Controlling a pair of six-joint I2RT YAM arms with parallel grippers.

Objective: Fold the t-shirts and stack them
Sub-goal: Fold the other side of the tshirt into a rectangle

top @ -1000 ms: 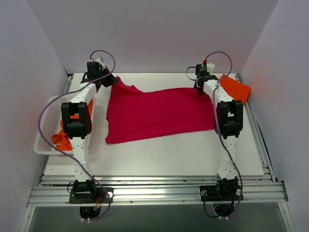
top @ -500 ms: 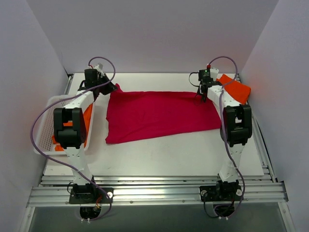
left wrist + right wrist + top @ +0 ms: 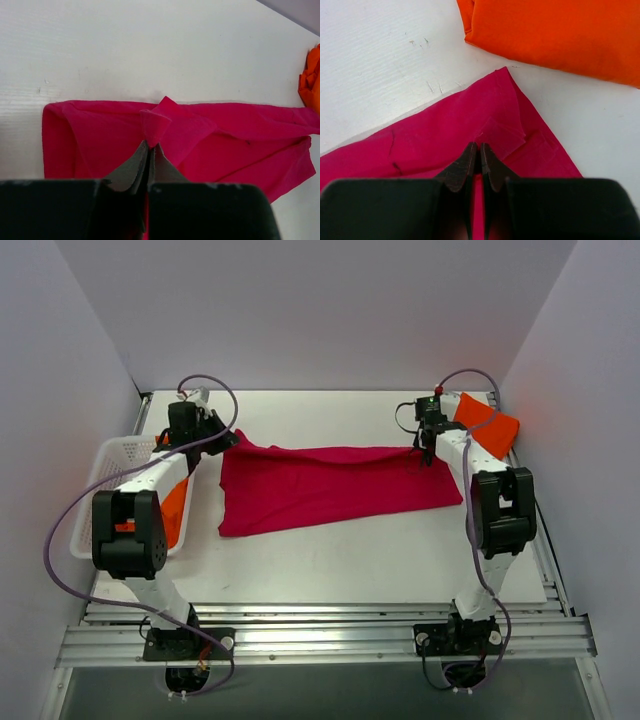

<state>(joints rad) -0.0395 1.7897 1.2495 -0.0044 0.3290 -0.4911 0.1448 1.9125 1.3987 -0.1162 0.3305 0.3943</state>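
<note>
The crimson t-shirt (image 3: 330, 490) lies spread across the middle of the table, its far edge lifted and drawn toward the near side. My left gripper (image 3: 230, 439) is shut on the shirt's far left corner; the left wrist view shows its tips (image 3: 150, 145) pinching a peak of crimson cloth (image 3: 210, 140). My right gripper (image 3: 428, 454) is shut on the far right corner; the right wrist view shows its tips (image 3: 480, 146) on the crimson cloth (image 3: 445, 145). A folded orange t-shirt (image 3: 487, 423) lies at the back right, also seen in the right wrist view (image 3: 555, 35).
A white mesh basket (image 3: 100, 465) stands at the table's left edge with orange cloth (image 3: 175, 508) in it. Grey walls close in the back and both sides. In the left wrist view, a bit of the folded orange shirt (image 3: 312, 80) shows at the right edge.
Both grippers have moved toward the near side, carrying the crimson shirt's far edge with them. The shirt now looks narrower front to back. The arms have swung outward.
</note>
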